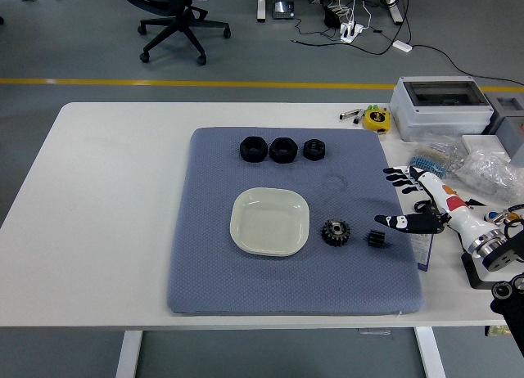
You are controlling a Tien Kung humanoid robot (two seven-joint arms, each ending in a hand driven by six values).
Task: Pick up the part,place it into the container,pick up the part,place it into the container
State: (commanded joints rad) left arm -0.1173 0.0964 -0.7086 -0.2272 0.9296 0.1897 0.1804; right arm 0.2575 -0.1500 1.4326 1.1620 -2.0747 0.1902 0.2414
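The right hand [419, 200] is reaching in from the lower right corner over the edge of the blue-grey mat [205, 280], its fingers [399, 178] spreading wide and holding nothing, the thumb pointing toward a small black gear [377, 238] just beside it. A larger black gear [335, 231] is lying a little to the left, near the cream square dish [270, 222], which is sitting in the middle of the mat with nothing in it. Three black nut-like parts [282, 149] are lining up in a row along the mat's far side. A grey box [440, 105] is standing at the table's far right.
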